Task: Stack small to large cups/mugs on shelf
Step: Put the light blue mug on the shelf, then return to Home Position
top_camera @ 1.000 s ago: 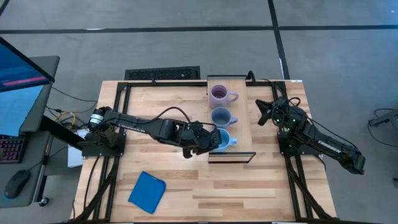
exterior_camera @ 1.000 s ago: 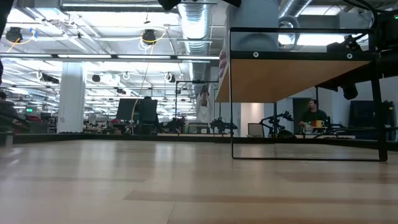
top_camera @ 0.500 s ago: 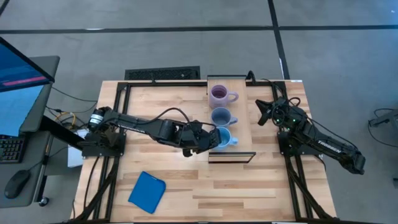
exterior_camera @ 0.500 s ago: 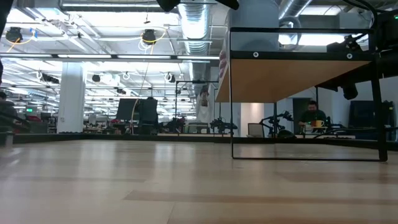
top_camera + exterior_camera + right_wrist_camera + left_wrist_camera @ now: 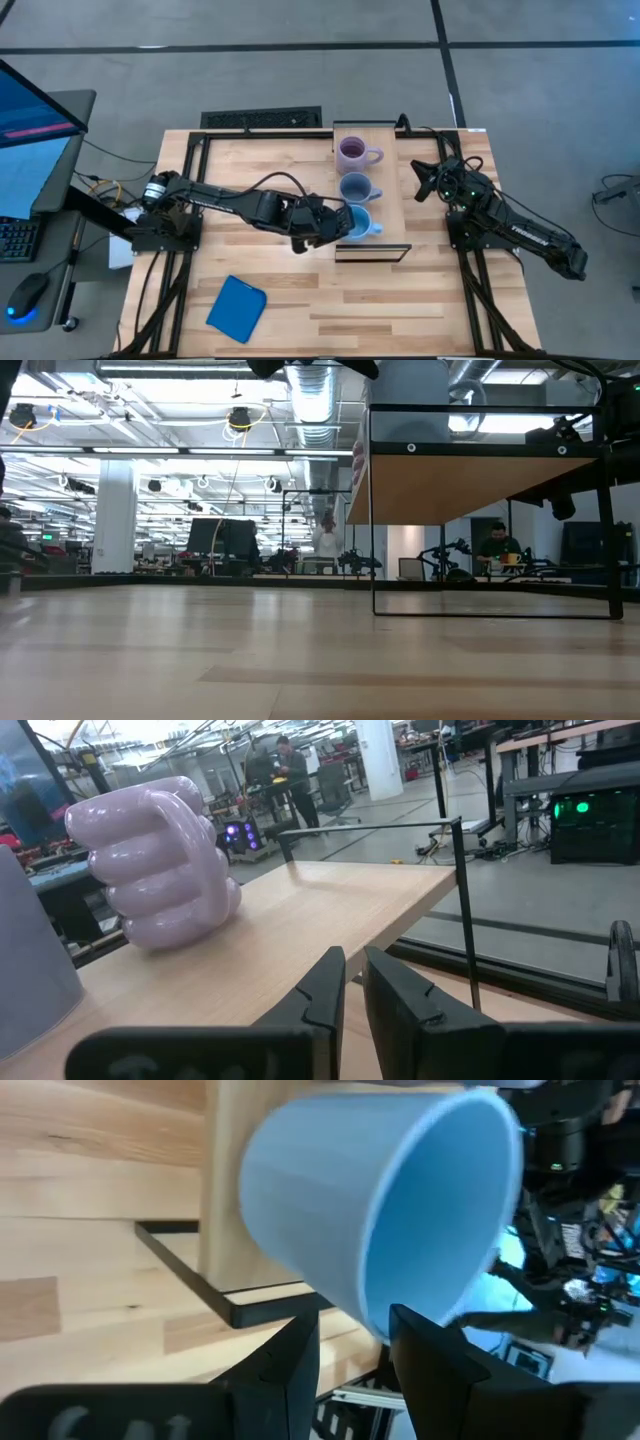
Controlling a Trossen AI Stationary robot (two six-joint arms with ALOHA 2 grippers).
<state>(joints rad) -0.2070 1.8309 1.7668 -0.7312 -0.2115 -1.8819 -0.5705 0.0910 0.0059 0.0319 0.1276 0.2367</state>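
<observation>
Seen from above, a wooden tabletop [image 5: 300, 300] carries a pale shelf [image 5: 392, 215] raised on a dark frame. Three mugs stand in a row along the shelf: a purple mug [image 5: 353, 153] at the far end, a grey-blue mug [image 5: 355, 187] in the middle, and a light blue mug [image 5: 357, 224] nearest the front edge. They stand apart from one another, none inside another.

The left arm reaches across the tabletop from the left side, and the left gripper [image 5: 328, 228] is at the light blue mug. In the left wrist view, its two dark fingers [image 5: 290, 1365] are still apart at the rim of the light blue mug [image 5: 380, 1200], one on each side of the wall, and the mug stands upright on the shelf.

The right arm waits at the right side of the tabletop, with the right gripper [image 5: 428, 180] just beside the shelf. Its fingers [image 5: 325, 990] are nearly together, holding nothing, and point toward the purple mug [image 5: 160, 860].

A flat blue pad [image 5: 237, 307] lies on the tabletop near the front left.
</observation>
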